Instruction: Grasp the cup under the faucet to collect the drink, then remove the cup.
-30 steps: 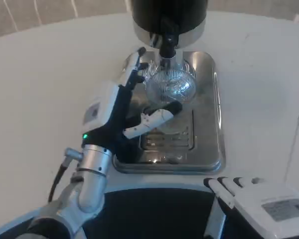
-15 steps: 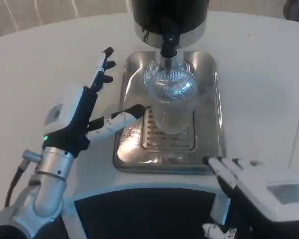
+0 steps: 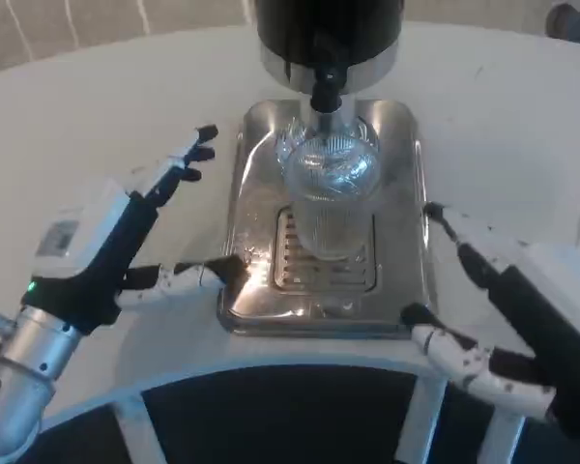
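Observation:
A clear ribbed glass cup [image 3: 330, 198] stands upright on the steel drip tray [image 3: 403, 174], directly below the black faucet [image 3: 326, 89] of the dispenser [image 3: 329, 34]. My left hand [image 3: 116, 246] is to the left of the tray, fingers spread, holding nothing and apart from the cup. On the other side my right hand [image 3: 503, 314] is beside the tray's near right corner, fingers spread wide, also holding nothing.
The tray has a slotted grate [image 3: 300, 271] in front of the cup. White tabletop [image 3: 97, 126] lies on both sides. The table's curved near edge and a dark gap below it run along the bottom of the picture.
My left hand moved away from the cup and drew back left and toward me. My right hand rose from the bottom edge and is now beside the tray's right side.

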Motion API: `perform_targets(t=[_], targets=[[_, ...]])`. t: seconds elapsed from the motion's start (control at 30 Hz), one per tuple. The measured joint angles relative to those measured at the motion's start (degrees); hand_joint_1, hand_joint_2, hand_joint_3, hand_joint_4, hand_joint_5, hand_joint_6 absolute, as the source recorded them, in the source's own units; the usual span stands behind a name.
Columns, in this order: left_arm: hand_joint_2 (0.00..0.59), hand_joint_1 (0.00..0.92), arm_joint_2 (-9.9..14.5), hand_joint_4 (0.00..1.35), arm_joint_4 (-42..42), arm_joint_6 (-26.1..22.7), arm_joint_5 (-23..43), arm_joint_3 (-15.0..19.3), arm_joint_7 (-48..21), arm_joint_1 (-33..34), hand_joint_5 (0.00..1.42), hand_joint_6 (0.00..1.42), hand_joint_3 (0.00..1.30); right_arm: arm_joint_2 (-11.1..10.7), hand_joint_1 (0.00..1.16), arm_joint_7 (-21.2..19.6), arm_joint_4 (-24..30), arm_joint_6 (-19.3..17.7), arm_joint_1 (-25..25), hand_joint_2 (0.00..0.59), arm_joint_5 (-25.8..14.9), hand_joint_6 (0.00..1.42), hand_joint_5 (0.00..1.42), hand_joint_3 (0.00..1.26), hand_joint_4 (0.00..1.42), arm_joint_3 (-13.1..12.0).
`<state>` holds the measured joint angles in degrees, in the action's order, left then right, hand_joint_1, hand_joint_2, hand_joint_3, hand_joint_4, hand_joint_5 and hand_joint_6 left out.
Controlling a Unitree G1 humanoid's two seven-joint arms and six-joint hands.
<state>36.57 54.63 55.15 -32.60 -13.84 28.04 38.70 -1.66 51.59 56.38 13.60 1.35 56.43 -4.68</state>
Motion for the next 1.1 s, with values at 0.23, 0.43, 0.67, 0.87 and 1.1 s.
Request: perform_targets(t=[0.23, 0.43, 0.67, 0.87, 1.1], targets=[[0.080, 0.082, 4.06, 0.12, -7.76, 0.42, -4.14, -0.33, -0.64, -5.98, 0.21, 0.24, 0.11, -1.52, 0.22, -1.58, -4.69, 11.10, 6.86, 0.495, -8.97, 0.00, 0.00, 0.00, 0.00, -2.80], [0.081, 0.082, 6.51, 0.10, -13.75, 0.34, -4.27, 0.00, -2.32, -11.23, 0.18, 0.22, 0.10, -3.37, 0.21, -6.25, -8.31, 15.82, 11.79, 0.498, -14.80, 0.00, 0.00, 0.00, 0.00, -1.30], [0.079, 0.082, 7.79, 0.09, -18.78, 0.21, -4.12, 1.78, -4.52, -14.93, 0.17, 0.22, 0.09, -4.93, 0.21, -10.60, -11.01, 19.48, 16.59, 0.498, -18.92, 0.00, 0.00, 0.00, 0.00, 2.40], [0.077, 0.082, 8.01, 0.08, -20.99, 0.05, -4.06, 3.65, -6.41, -17.48, 0.17, 0.22, 0.09, -6.69, 0.21, -12.27, -10.68, 22.55, 19.66, 0.498, -21.73, 0.00, 0.00, 0.00, 0.00, 5.38], [0.078, 0.078, 8.11, 0.08, -23.32, -0.72, -3.73, 6.18, -8.30, -19.71, 0.17, 0.21, 0.09, -8.83, 0.21, -16.87, -13.54, 22.64, 23.05, 0.499, -26.81, 0.00, 0.00, 0.00, 0.00, 5.93]])
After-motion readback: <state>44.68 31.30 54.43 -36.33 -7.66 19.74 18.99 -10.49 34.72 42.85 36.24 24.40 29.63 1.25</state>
